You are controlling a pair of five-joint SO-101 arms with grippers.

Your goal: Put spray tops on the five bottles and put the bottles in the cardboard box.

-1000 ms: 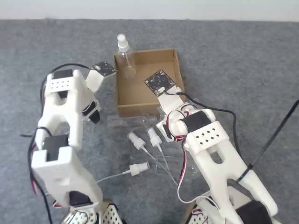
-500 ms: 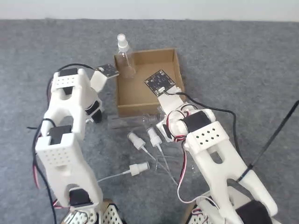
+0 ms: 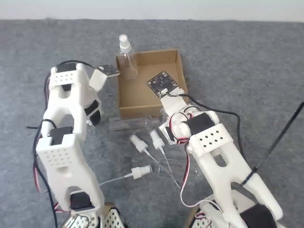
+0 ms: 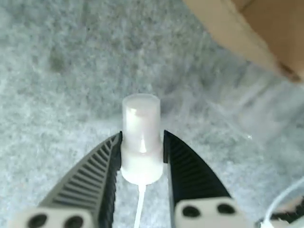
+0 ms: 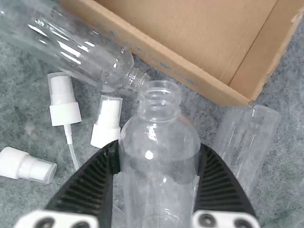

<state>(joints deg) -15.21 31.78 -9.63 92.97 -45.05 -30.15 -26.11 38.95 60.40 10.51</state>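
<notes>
L jaws closed on spray top (image 4: 140, 126), head out past the tips, tube trailing back btwn them. R jaws clamp bottle (image 5: 159, 142), open neck pointing ahead twd cardboard box (image 5: 190, 42). Tube prob. needs turning to face the neck.

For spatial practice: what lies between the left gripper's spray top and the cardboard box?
A clear bottle on its side along the box wall, in the left wrist view.

Grey carpet (image 3: 247, 57) lay flat under everything, and a pale wall (image 3: 190, 8) ran along its far edge.
</notes>
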